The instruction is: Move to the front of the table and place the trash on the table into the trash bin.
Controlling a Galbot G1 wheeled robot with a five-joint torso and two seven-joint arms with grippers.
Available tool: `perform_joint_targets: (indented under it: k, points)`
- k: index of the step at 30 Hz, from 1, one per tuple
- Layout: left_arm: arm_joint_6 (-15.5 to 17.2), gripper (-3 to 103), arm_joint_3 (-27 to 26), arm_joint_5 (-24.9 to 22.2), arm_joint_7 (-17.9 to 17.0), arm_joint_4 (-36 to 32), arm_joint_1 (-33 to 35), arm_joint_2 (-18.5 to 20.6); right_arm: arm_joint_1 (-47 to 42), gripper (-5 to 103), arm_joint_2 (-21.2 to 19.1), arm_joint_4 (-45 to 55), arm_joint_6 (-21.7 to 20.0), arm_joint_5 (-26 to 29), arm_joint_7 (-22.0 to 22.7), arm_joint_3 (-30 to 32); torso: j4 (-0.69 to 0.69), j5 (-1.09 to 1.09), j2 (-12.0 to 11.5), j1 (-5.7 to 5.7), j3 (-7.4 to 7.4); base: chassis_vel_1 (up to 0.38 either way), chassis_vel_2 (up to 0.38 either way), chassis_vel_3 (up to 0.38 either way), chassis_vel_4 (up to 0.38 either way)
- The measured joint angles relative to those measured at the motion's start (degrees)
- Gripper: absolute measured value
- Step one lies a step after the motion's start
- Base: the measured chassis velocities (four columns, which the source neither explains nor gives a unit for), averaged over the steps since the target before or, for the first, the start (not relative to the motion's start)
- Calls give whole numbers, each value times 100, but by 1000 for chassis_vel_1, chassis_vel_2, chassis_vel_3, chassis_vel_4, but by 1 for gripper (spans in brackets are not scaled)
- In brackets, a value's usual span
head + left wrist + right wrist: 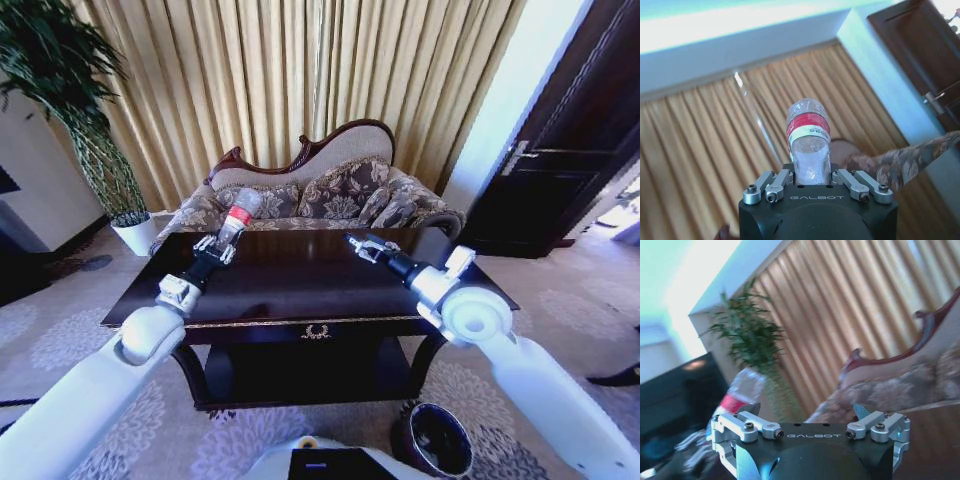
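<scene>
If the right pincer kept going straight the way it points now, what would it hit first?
Probably the patterned sofa behind the dark glossy wooden table. The right pincer, open and empty, points across the tabletop; depth is unclear.

The right gripper [810,437] fills the six o'clock edge, a black block marked GALBOT with silver linkages; its fingers [860,411] stand spread apart with nothing between them. At about nine o'clock, a blurred clear bottle [742,390] with a red label. Behind it, a leafy potted plant [747,335] at eleven o'clock, gold curtains [850,305] at one o'clock, and a patterned sofa [895,385] with a carved wooden back at three o'clock.
</scene>
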Motion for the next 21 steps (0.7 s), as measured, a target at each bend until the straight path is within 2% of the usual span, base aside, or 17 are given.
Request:
perform_joint_targets:
  k: [2,7,10,16,21]
  points:
    - [-172,28,176,208,81,-34,-204,95,84,100,-21,38,-43,100,-119,-84,0,0,0,0,0,0,0,0,0]
    - [-206,28,557,218,54,-103,-593,172,337,100,-19,28,-64,212,-187,-286,-1,-1,0,0,0,0,0,0,0]
    - [-43,28,1024,29,-64,-227,-1010,187,761,100,54,-160,-73,323,-192,-609,0,0,0,0,0,0,0,0,0]
    - [49,28,1362,-12,-103,-357,-1201,185,1116,100,110,-382,-74,377,-192,-882,0,0,0,0,1,0,0,0,0]
    - [153,28,1592,-47,-109,-665,-1229,332,1303,100,237,-487,-74,420,-192,-1014,1,1,0,0,1,0,0,0,0]
